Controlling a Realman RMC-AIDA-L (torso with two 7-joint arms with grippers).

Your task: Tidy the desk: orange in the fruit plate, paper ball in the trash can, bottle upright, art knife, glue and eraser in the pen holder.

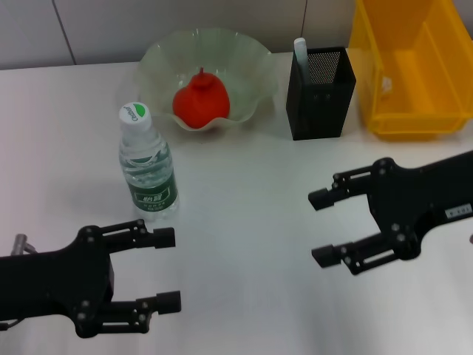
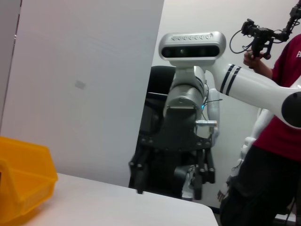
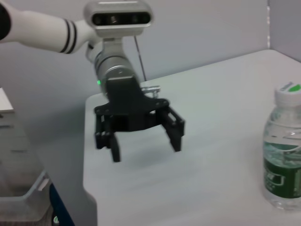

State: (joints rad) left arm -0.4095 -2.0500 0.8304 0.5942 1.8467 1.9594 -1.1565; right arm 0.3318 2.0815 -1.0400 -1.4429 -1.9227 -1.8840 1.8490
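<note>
In the head view, the left gripper [image 1: 168, 269] sits at the lower left of the frame, well above the desk [image 1: 244, 222], its two fingers spread wide with nothing between them. Just above it, left of centre, the bottle [image 1: 147, 166] stands upright, white cap on top and green label facing the camera. Behind the bottle, at upper centre, the fruit plate [image 1: 251, 55] holds the orange [image 1: 201, 100], which rests in the middle of the bowl. Right of the plate stands the black pen holder [image 1: 321, 92], with a pale slim item [image 1: 300, 50] sticking out of its back left corner; what it is cannot be told. At the upper right corner lies a yellow bin [image 1: 414, 66]. At the right of the frame, below the holder, the right gripper [image 1: 323, 227] is held over the bare desk, its fingers also wide apart and empty. The right wrist view shows the left gripper [image 3: 146, 145] open over the desk edge, with the bottle [image 3: 283, 153] at that frame's right.
</note>
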